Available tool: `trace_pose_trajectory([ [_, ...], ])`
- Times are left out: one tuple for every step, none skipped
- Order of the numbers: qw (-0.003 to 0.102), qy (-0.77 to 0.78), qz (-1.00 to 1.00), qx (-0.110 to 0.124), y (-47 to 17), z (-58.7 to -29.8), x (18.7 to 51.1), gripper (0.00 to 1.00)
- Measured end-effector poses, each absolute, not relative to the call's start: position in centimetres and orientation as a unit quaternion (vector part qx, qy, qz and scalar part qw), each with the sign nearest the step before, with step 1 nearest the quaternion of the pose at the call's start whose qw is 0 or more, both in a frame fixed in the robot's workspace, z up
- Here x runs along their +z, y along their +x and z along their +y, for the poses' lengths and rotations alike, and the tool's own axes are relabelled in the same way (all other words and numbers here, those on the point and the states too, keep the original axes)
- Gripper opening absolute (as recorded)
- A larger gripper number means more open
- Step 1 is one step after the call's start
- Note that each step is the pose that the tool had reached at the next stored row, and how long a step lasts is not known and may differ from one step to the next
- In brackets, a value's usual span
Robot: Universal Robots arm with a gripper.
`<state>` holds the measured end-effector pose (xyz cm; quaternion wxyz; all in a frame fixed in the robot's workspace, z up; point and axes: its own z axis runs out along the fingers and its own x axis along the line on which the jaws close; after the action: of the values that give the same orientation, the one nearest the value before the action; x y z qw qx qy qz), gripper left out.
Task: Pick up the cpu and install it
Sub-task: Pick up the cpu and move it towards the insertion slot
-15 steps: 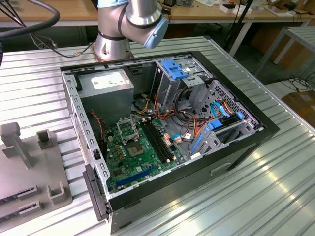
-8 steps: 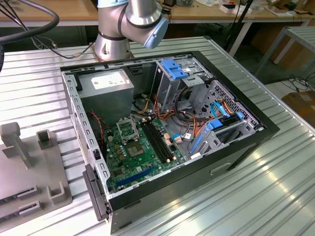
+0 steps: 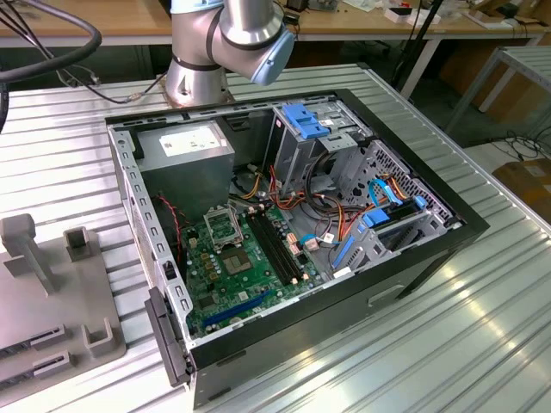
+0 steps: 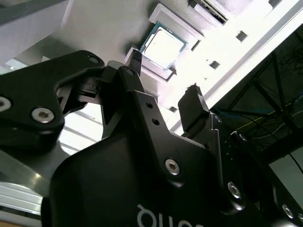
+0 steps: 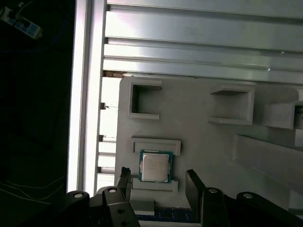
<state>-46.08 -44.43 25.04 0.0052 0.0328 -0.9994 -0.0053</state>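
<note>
Nearest in both wrist views: the black gripper, its two fingers spread apart and clamped on nothing.

Framed in the gap between them, a little farther off: one cpu, lying flat with its metal top up in a seat on a grey holder plate. Square, so no long axis to speak of; edges lined up with the plate's own edges. Faint print across the silvery lid, too small to read. Bracketed by two raised lips, one on each of two opposite sides.

Past the chip on the same plate, two rectangular pockets. Under and beyond the plate, the ribbed metal table.

In the exterior view: one open black computer case lying on its side on that table. Inside, one green circuit board carrying a square metal-framed socket with a dark centre. Farther in, a silver power supply with a white label, wording not legible. Behind the case, the grey base and joint of the robot arm.
</note>
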Motion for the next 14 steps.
trace_pose_trajectory([
  [0.005, 0.033, -0.999, -0.005, -46.1, -44.4, 24.9, 0.58],
  [0.005, 0.033, -0.999, -0.005, -46.1, -44.4, 24.8, 0.58],
  [0.005, 0.033, -0.999, -0.005, -46.1, -44.4, 24.7, 0.58],
  [0.005, 0.033, -0.999, -0.005, -46.1, -44.4, 24.6, 0.58],
  [0.005, 0.033, -0.999, -0.005, -46.1, -44.4, 24.5, 0.58],
  [0.005, 0.033, -0.999, -0.005, -46.2, -44.4, 24.4, 0.58],
  [0.005, 0.033, -0.999, -0.005, -46.2, -44.4, 24.2, 0.58],
  [0.005, 0.032, -0.999, -0.005, -46.2, -44.4, 24.0, 0.58],
  [0.005, 0.031, -0.999, -0.005, -46.2, -44.4, 23.8, 0.58],
  [0.005, 0.029, -1.000, -0.005, -46.2, -44.4, 23.7, 0.58],
  [0.005, 0.027, -1.000, -0.005, -46.2, -44.4, 23.5, 0.58],
  [0.005, 0.027, -1.000, -0.005, -46.2, -44.4, 23.4, 0.58],
  [0.005, 0.027, -1.000, -0.005, -46.2, -44.4, 23.4, 0.58],
  [0.005, 0.027, -1.000, -0.005, -46.2, -44.4, 23.4, 0.58],
])
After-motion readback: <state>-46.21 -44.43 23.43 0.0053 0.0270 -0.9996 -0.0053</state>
